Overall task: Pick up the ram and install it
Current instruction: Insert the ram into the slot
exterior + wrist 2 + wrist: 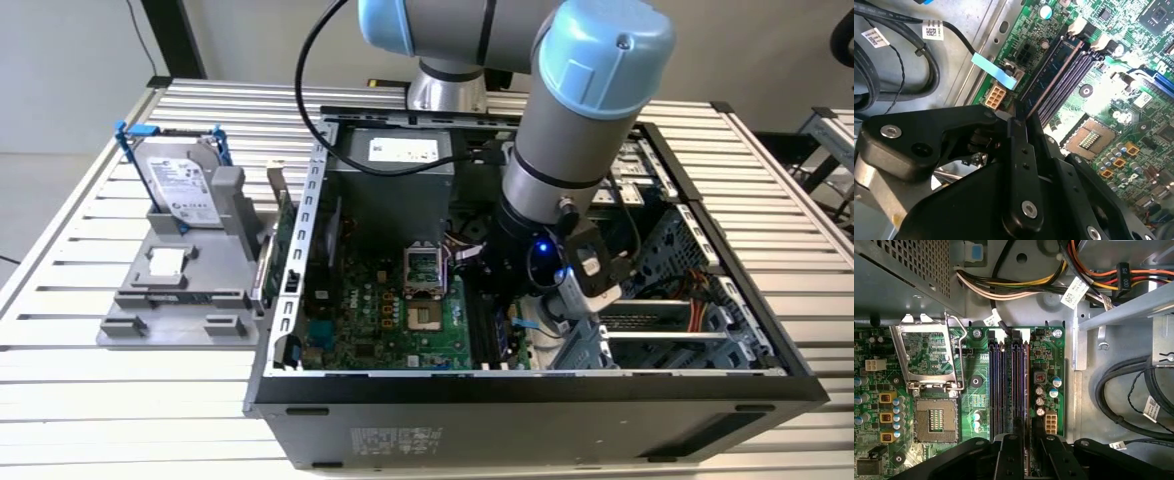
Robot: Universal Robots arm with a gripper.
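The arm reaches steeply downward, its gripper with fingers close together.

Low inside the open case, gripper right over the memory slots. Hemmed close on one flank by the raised socket frame, on the other by black cables. Ahead, wire bundle and power supply. Open above, seemingly.
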